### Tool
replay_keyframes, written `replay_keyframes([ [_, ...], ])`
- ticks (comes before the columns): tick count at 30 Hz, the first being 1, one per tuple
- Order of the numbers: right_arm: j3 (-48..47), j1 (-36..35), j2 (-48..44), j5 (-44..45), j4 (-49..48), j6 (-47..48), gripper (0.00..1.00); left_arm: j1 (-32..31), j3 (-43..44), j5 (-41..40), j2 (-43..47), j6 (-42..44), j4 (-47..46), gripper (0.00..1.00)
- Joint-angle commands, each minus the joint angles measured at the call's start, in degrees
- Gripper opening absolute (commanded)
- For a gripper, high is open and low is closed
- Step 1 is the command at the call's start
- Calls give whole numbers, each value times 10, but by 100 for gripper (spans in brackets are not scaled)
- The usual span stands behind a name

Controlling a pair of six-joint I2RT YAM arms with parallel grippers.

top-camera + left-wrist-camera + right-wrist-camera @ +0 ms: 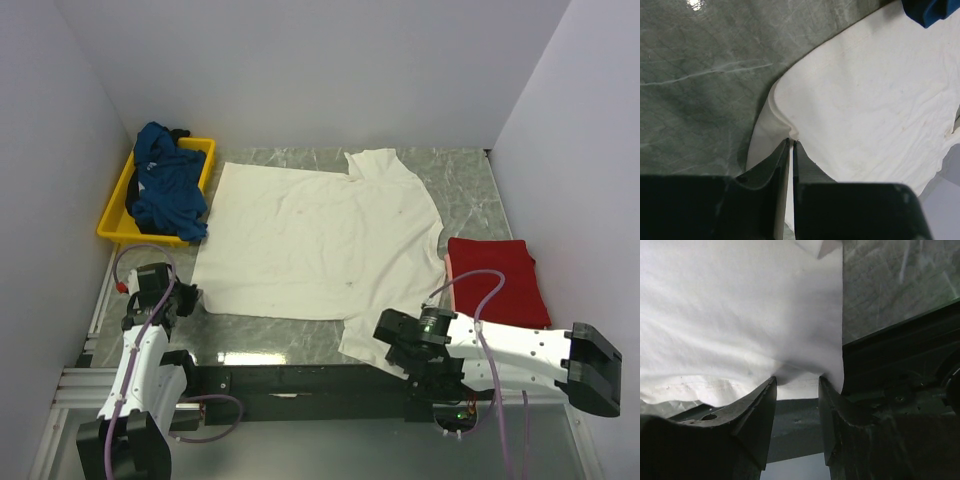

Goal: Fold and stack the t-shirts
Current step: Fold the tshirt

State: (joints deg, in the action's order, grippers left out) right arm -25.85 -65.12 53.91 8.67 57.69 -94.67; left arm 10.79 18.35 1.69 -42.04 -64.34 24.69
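Top view. The cream-white t-shirt (310, 240) lies spread flat across the middle of the marble desk (460, 190), collar toward the right. Its far hem corner lies just beside the yellow tray (112, 228), which holds the crumpled dark teal-blue t-shirt (165, 185). The folded red t-shirt (500, 280) sits at the desk's right edge, just beside the cream shirt's collar. Bare desk shows behind the shirt, at the far right corner, and along the near edge between the arms. White walls close three sides.

Left wrist view. The left tool (791, 142) is pressed together on the cream shirt's near-left corner, with the cloth puckered at its tips.

Right wrist view. The right tool (797, 382) stands spread, and the shirt's near-right edge lies flat between its tips, above the black rail at the desk's near edge.
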Motion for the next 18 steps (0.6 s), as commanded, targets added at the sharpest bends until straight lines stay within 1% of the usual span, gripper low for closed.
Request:
replay_keyframes([
  [1,-24,3,19,81,31,-2,46,-1,18,6,0,11,-13,13],
  [6,-99,24,19,143,104,26,47,0,16,7,1,11,-16,13],
  [9,-119,32,23,160,131,31,53,-1,16,9,-1,11,-16,13],
  [11,-118,42,33,143,123,55,55,-1,16,7,-1,11,-16,13],
  [15,-111,43,61,108,100,89,56,0,13,10,1,9,-17,13],
  [16,-100,47,72,97,75,94,56,0,13,10,1,8,-18,13],
  [17,-88,56,76,67,58,112,56,-1,13,11,2,9,-17,13],
  [18,-62,62,81,50,22,120,56,-1,13,10,2,10,-16,13],
])
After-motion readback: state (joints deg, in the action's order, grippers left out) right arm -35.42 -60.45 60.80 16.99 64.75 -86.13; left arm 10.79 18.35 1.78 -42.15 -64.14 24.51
